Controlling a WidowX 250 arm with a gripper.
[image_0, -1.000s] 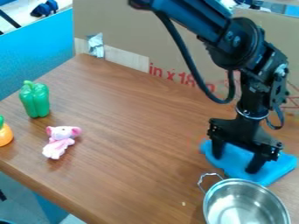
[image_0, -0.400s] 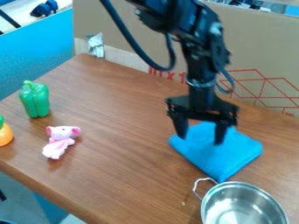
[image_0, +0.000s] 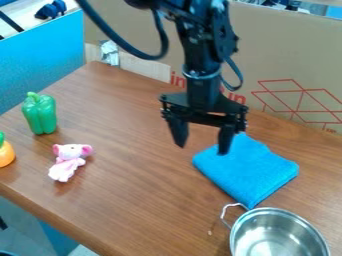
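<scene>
My gripper (image_0: 203, 149) hangs over the right middle of the table, open, with nothing between its fingers. A folded blue cloth (image_0: 248, 171) lies just right of and below it, and one fingertip overlaps the cloth's upper left edge in the view. In front of the cloth stands a silver metal pot (image_0: 277, 234) with a wire handle. On the left are a pink and white plush toy (image_0: 67, 162), a green toy pepper (image_0: 40, 114) and, at the view's left edge, an orange toy (image_0: 6, 152).
A cardboard panel (image_0: 280, 65) stands along the table's back edge, and a blue panel (image_0: 41, 55) stands behind the left side. The wooden table (image_0: 143, 195) has its front left edge running diagonally past the plush toy.
The gripper has moved left and up, away from over the blue cloth. Compared with the oldest frame, the cloth lies farther left and up, and the pot sits very slightly left.
</scene>
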